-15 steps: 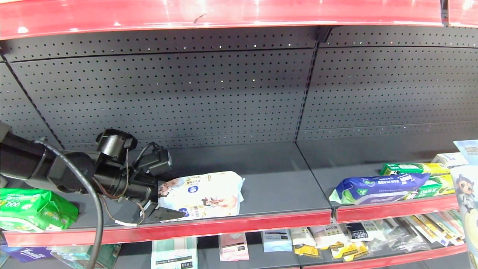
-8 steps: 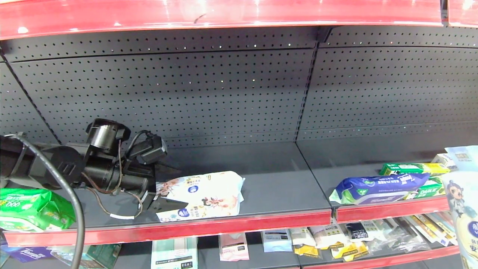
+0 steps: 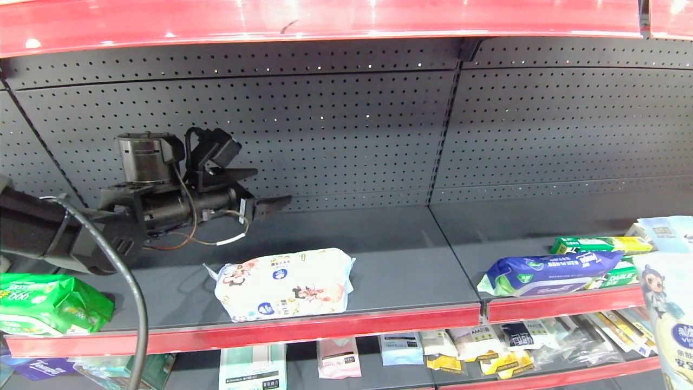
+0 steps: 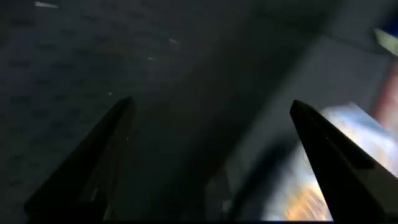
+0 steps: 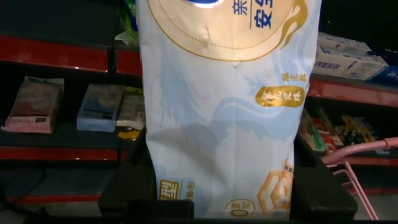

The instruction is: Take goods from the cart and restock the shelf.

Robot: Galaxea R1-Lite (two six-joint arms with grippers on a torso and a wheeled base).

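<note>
My left claw (image 3: 273, 186) hangs spread wide above the shelf (image 3: 390, 254), with nothing between its jaws. On the left wrist feed its two dark fingers (image 4: 93, 168) stand well apart. Below this claw and clear of it, the white cartoon-printed pack (image 3: 284, 283) lies flat on the shelf, near the red front lip. Lower again, back along the arm from the claw, sits a green pack (image 3: 48, 303). My right claw (image 5: 221, 146) is clamped on a tall white-and-blue bag (image 5: 217, 74), which stands upright in its grip and rises well above it. To the left of that held bag, a blue wipes pack (image 3: 552, 271) rests at the shelf's front edge.
</note>
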